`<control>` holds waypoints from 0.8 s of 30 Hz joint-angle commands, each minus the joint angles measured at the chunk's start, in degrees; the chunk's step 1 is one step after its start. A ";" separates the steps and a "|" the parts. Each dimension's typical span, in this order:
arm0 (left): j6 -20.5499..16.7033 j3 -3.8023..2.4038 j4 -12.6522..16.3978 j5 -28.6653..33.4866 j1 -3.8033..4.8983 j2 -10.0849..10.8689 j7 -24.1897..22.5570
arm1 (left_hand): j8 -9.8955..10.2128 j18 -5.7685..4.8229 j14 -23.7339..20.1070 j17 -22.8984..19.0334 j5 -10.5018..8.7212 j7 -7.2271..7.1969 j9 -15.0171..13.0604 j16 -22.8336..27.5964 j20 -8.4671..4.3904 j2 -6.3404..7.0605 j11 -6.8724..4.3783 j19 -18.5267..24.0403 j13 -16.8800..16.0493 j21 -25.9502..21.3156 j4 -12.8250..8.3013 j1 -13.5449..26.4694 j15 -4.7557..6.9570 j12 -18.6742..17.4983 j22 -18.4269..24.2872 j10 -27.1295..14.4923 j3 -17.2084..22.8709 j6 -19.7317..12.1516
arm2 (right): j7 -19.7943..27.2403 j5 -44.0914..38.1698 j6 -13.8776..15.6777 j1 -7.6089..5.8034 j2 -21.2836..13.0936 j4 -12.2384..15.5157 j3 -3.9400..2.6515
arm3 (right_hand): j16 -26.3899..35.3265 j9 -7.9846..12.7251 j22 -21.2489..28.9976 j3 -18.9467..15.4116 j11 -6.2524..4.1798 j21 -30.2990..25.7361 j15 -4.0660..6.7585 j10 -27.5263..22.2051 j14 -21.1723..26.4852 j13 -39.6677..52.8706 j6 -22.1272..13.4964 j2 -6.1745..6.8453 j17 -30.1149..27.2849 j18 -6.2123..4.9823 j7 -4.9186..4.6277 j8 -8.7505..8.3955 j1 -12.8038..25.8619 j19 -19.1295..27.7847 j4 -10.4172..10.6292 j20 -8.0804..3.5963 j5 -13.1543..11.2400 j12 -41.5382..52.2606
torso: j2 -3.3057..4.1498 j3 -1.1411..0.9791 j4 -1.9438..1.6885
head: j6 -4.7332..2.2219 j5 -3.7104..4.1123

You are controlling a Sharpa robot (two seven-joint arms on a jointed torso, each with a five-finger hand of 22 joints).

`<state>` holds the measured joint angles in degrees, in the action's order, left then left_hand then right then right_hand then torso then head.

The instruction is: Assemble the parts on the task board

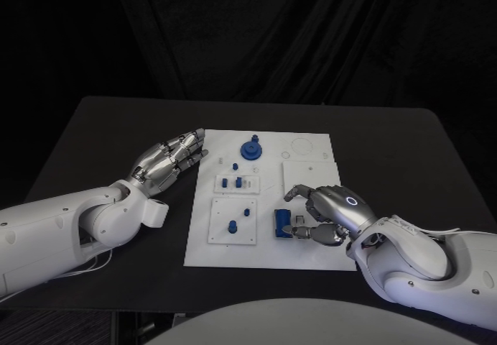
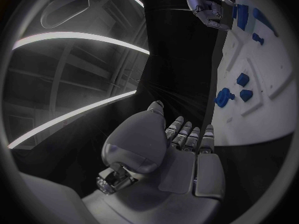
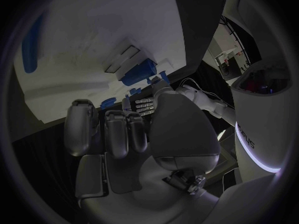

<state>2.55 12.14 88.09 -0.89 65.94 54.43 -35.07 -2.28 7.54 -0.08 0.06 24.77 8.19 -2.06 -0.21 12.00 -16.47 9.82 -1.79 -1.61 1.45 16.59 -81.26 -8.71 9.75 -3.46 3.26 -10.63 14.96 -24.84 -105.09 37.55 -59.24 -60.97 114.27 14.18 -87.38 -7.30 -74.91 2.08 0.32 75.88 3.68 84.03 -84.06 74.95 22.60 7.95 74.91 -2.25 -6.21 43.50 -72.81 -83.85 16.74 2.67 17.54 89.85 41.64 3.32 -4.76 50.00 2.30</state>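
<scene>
Bare table point(image 1: 124, 136) flanks the task board point(image 1: 311, 251); upright blue parts point(image 1: 240, 182) crowd its left half.

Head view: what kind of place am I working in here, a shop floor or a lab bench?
Most likely a lab or demo test bench, not a shop floor: a black table against dark drapes, a white task board holding small blue parts, and the two hands, left and right, working over it.

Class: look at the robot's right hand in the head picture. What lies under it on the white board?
The right hand hovers over the task board, its fingers beside a blue cylinder lying on its side. Whatever lies directly under the palm is covered, and contact cannot be judged.
</scene>
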 commanded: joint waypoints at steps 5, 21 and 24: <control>0.93 -0.05 0.08 0.21 -0.13 -0.11 -0.40 | -0.39 -0.26 0.11 -0.05 0.06 2.57 -0.04 0.20 0.41 -0.24 0.15 -0.16 -0.05 0.33 0.06 -0.23 -0.50 0.37 -0.08 0.20 0.25 0.41 | -0.75 0.20 -2.88 0.13 0.56 -0.57 0.01 | 0.03 0.00 -10.79 -0.44 0.16 -0.56 -0.43 5.97 -4.85 15.05 -0.16 1.04 10.27 -1.01 0.09 1.13 -2.04 -0.33 0.06 0.37 -2.54 0.15 | 0.03 0.03 0.03 | 0.00 -0.25; 1.13 -0.05 0.06 0.21 -0.37 -0.09 -0.33 | -0.41 -0.27 0.11 -0.05 0.09 2.58 -0.05 0.20 0.43 -0.25 0.16 -0.18 -0.05 0.34 0.06 -0.24 -0.53 0.37 -0.10 0.20 0.28 0.46 | -0.05 0.20 -0.70 0.14 0.60 -1.10 0.00 | -0.05 0.16 -10.83 -0.73 0.25 -0.46 -0.50 5.97 -4.88 15.05 -0.71 1.21 10.42 -0.98 -0.02 2.33 -4.23 -0.38 0.13 0.43 -6.35 0.15 | 0.04 0.02 0.01 | 0.00 -0.24; 1.10 -0.05 0.11 0.21 -0.39 0.02 -0.33 | -0.41 -0.27 0.11 -0.05 0.09 2.58 -0.05 0.20 0.43 -0.25 0.16 -0.18 -0.05 0.34 0.06 -0.24 -0.53 0.37 -0.10 0.20 0.28 0.46 | 1.13 0.21 2.06 0.13 -0.23 -0.17 -0.01 | -0.31 0.06 -11.00 -0.91 0.22 0.14 -0.47 5.97 -5.00 15.05 -0.13 1.08 10.86 -0.86 0.04 2.97 -3.60 -0.64 0.18 0.42 -6.81 0.15 | 0.03 0.02 0.03 | 0.00 -0.22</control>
<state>2.91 12.14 88.05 -0.89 65.63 54.45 -34.85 -2.50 7.54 0.13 0.07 24.77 8.19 -2.05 -0.21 12.21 -16.47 9.82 -2.00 -1.60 1.45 16.59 -81.26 -8.92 9.74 -3.51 3.26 -10.64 14.96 -24.67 -104.77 36.45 -59.24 -60.87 113.60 14.15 -87.39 -7.22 -74.90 1.58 0.32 75.72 3.68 84.03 -84.06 74.93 22.18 9.72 74.91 -2.25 -6.20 46.12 -76.83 -83.85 16.91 2.66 11.00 89.85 41.69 3.35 -4.75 50.00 2.08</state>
